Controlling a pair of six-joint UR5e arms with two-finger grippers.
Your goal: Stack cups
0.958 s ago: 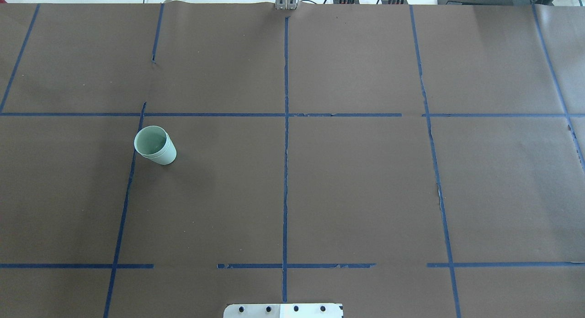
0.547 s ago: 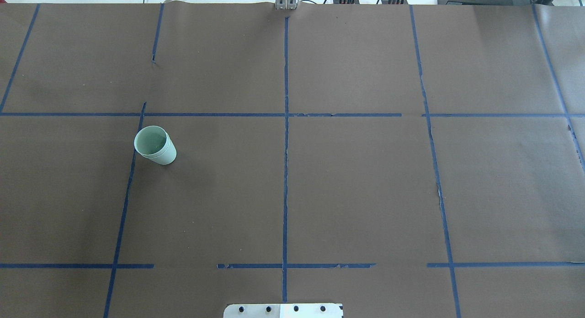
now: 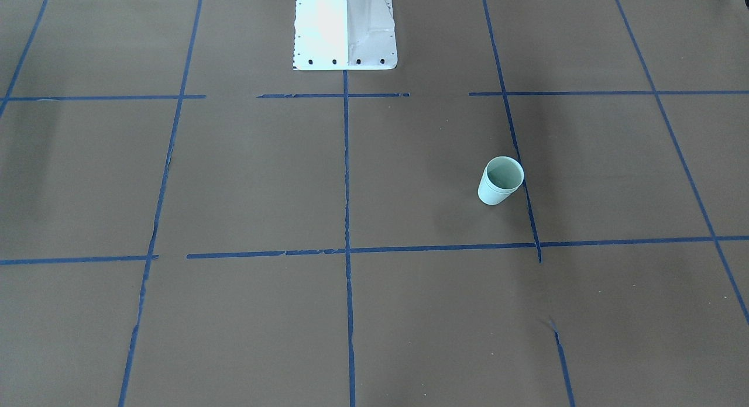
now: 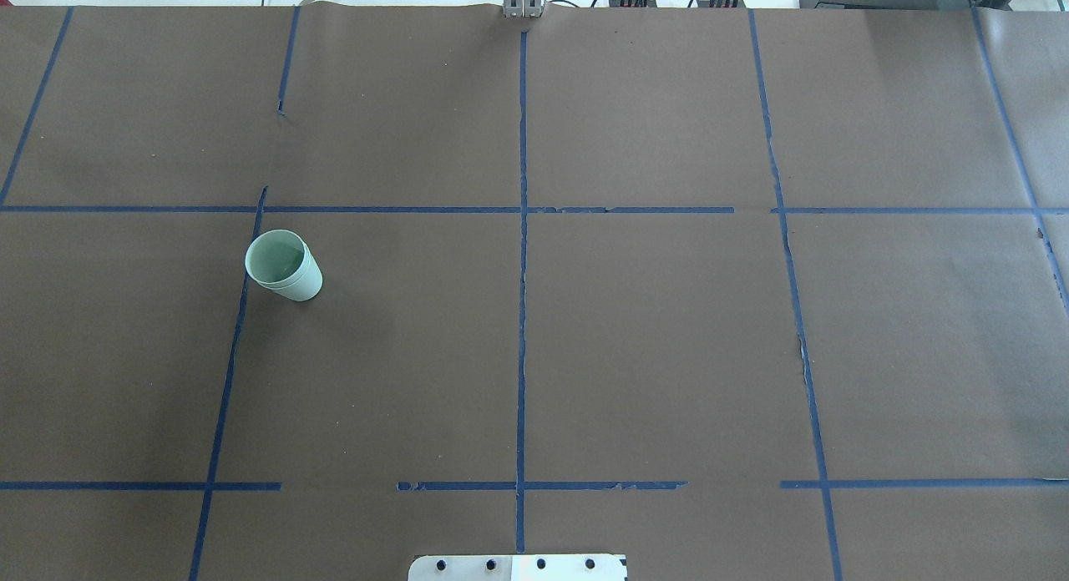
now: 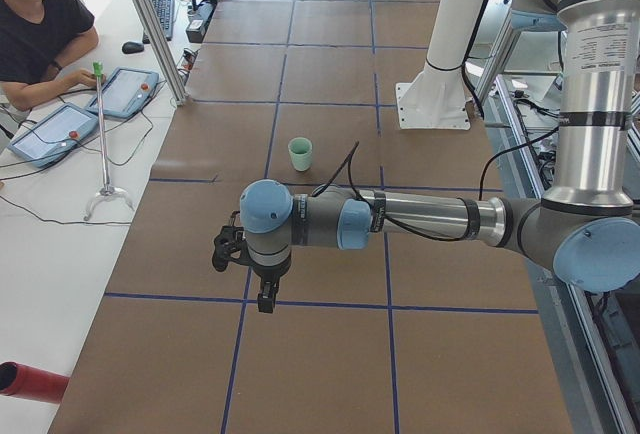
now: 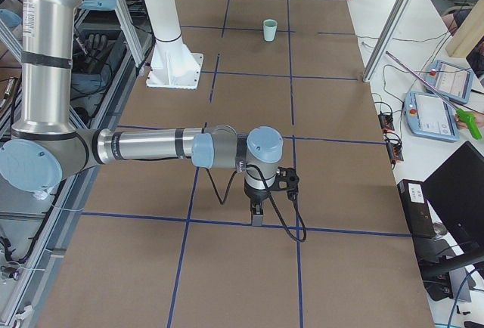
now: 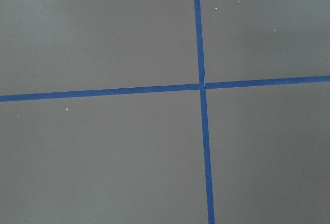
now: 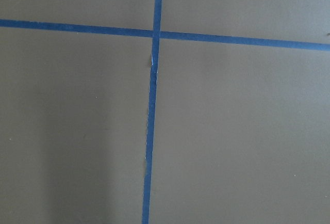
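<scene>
We found two pale mint-green tapered cups (image 4: 284,265) apparently nested upright on the brown surface (image 4: 651,330), forward-left of the white base plate (image 4: 518,567). A low sweep by the left fingers (image 5: 263,301) or right fingers (image 6: 257,216) (open or closed, we couldn't tell) might topple them.

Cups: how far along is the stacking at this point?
Done, it seems: the cups stand upright as one nested stack, a second rim showing just under the top one. In hand: nothing; the left arm and the right arm both hang over the table, well away from the stack. Left: no stacking step that I can see.
</scene>
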